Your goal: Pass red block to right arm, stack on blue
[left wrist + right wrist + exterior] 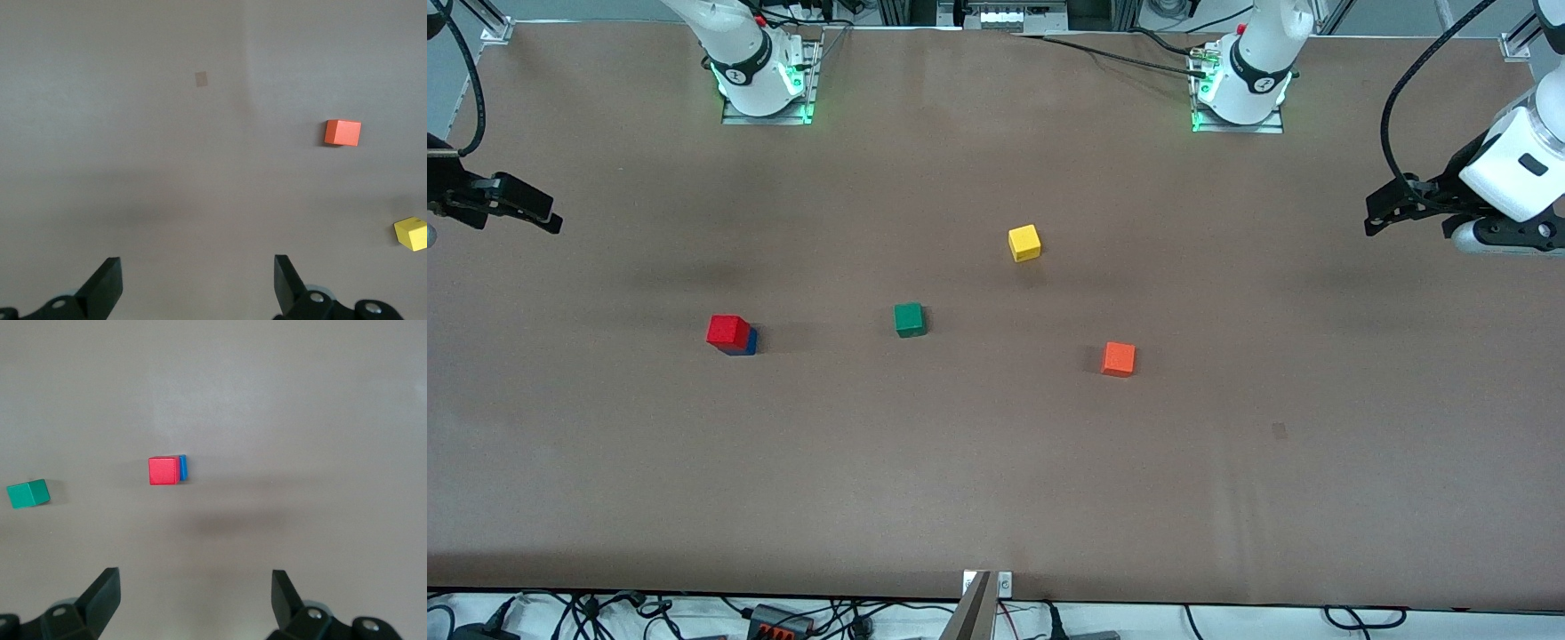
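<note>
- Brown table [996, 462]: flat matte top, carrying five small cubes, both arm bases mounted along its edge farthest from the front camera.
- Right arm [738, 53]: white with black joint bands, base lit green, waiting.
- Left arm [1516, 164]: same build, white wrist raised at its own end of the table, also waiting.
- Left gripper [1374, 218]: black, raised over bare table at the left arm's end; fingers [103, 287] spread wide in the left wrist view, nothing between them.
- Right gripper [551, 220]: black, raised over bare table at the right arm's end; fingers [100, 597] spread wide in the right wrist view, nothing between them.
- Red block [727, 331]: resting on top of the blue block, shifted slightly off centre, toward the right arm's end of the table, well apart from both grippers.
- Blue block [751, 343]: flat on the table under the red block, only one edge showing.
- Green cube [909, 319]: on the table near the middle, beside the stack, toward the left arm's end from it.
- Yellow cube [1024, 243]: farther from the front camera than the green cube.
- Orange cube [1118, 359]: nearest of the cubes to the front camera, toward the left arm's end.
</note>
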Motion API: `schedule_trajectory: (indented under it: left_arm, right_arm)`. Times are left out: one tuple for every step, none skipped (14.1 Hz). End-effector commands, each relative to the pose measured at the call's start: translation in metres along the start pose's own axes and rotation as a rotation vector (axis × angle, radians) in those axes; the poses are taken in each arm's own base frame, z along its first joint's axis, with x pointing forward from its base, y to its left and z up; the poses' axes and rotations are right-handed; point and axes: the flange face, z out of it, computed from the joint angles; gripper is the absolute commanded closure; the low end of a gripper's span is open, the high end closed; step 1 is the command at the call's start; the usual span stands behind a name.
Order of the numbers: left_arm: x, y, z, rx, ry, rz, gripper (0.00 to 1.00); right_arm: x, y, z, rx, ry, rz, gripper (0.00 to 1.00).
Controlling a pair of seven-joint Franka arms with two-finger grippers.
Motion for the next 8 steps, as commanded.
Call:
schedule_trajectory:
  left_arm:
    - [0.0001,0.0007,-0.0066,-0.017,-0.003,0.004,0.0]
    - [0.0005,0.0007,-0.0058,-0.017,-0.005,0.004,0.0]
    - [0.0001,0.0007,-0.0066,-0.017,-0.003,0.004,0.0]
    - [0.0005,0.0007,-0.0058,-0.017,-0.005,0.004,0.0]
    - [0.0001,0.0007,-0.0066,-0.017,-0.003,0.004,0.0]
    - [0.0005,0.0007,-0.0058,-0.017,-0.005,0.004,0.0]
    - [-0.0001,0.0007,-0.0065,-0.017,-0.005,0.004,0.0]
    - [-0.0001,0.0007,-0.0065,-0.017,-0.005,0.004,0.0]
  right_arm:
    - [-0.0069,0.0015,0.0021,-0.013,0.003,-0.006,0.0]
    - [-0.0069,0.0015,0.0021,-0.013,0.003,-0.006,0.0]
    - [-0.0073,0.0015,0.0012,-0.013,0.004,-0.008,0.0]
    - [-0.0078,0.0032,0.0004,-0.012,0.006,-0.013,0.0]
    - [-0.0094,0.0034,-0.0023,-0.014,0.012,-0.016,0.0]
    - [-0.0094,0.0032,-0.0023,-0.012,0.012,-0.016,0.0]
    - [-0.0094,0.0025,-0.0023,-0.014,0.012,-0.019,0.0]
    - [-0.0095,0.0034,-0.0022,-0.014,0.01,-0.019,0.0]
